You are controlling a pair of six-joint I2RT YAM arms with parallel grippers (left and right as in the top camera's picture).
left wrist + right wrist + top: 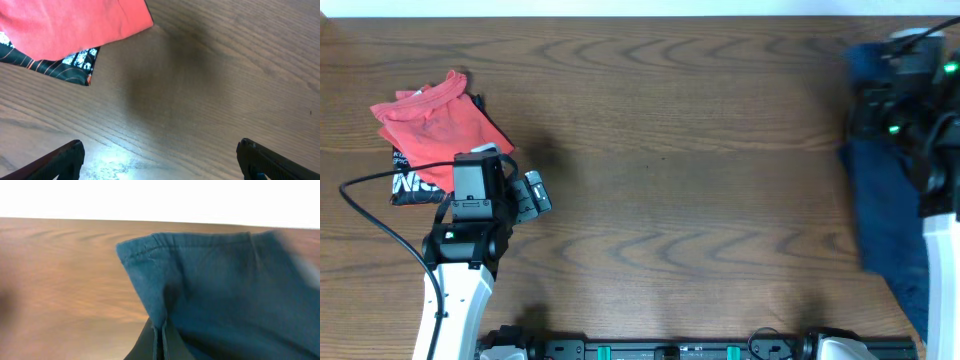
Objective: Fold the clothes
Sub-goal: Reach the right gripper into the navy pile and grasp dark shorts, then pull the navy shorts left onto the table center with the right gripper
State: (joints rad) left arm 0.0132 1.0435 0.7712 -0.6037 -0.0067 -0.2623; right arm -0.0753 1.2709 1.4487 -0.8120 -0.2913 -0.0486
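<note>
Dark brown wood-grain table (670,150), wavy grain along its length, a dull sheen near the front edge. At far left, toward the back, black cloth (412,186) with white print, flat on the wood. Red shirt (432,122) heaped over most of it, spilling onto the wood behind. Well apart, at the right edge, blue cloth (882,215), stretched from back to front, partly hidden, one hemmed corner raised off the surface.
</note>
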